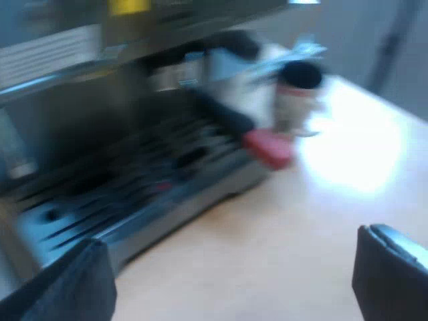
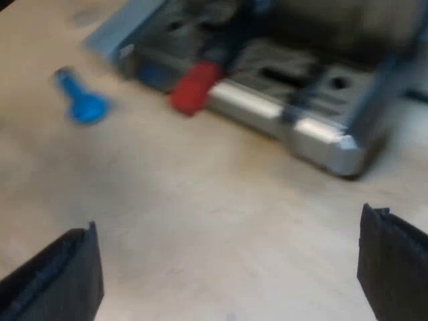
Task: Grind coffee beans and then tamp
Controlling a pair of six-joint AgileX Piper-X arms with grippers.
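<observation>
Red handle end juts from the espresso machine front; a blue tamper sits on the counter nearby. Left gripper and right gripper hover spread wide, empty.

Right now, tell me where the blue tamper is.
In the right wrist view the blue tamper sits on the table, apart from the red handle end at the front of the espresso machine.

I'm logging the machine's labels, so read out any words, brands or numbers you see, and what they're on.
Nothing can be read.
Pale label on the espresso machine: lines of print, too blurred to read.
Blue tamper, red handle end: no text visible.
</observation>
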